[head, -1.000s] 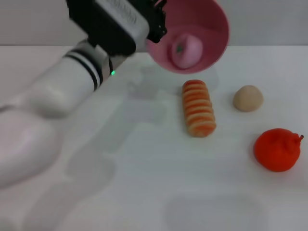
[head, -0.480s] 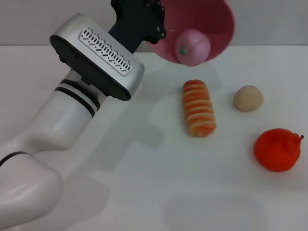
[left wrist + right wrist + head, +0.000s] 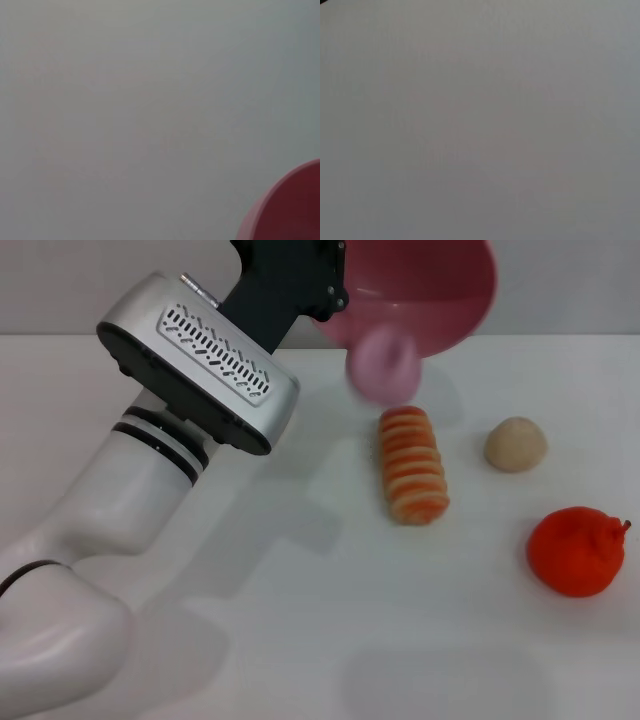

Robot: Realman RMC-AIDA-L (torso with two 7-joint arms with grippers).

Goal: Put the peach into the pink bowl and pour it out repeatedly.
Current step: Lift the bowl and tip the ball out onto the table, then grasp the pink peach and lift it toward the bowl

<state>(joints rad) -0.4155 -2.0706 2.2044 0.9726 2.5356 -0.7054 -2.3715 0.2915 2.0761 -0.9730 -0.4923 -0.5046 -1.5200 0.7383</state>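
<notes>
Left gripper [image 3: 325, 290] has its fingers clamped on the bowl [image 3: 430, 300] rim, tipping it high over the tabletop [image 3: 300, 640] to pour, and the peach [image 3: 383, 365] is dropping just below and right of the fingers. One bowl, one peach, one striped roll [image 3: 412, 464], one beige ball [image 3: 516, 444], one orange fruit [image 3: 576, 551]; right gripper's out of sight

glossy smooth plastic pink bowl [image 3: 440, 295], matt soft-looking peach [image 3: 383, 364], smooth matt white table [image 3: 300, 640]
</notes>
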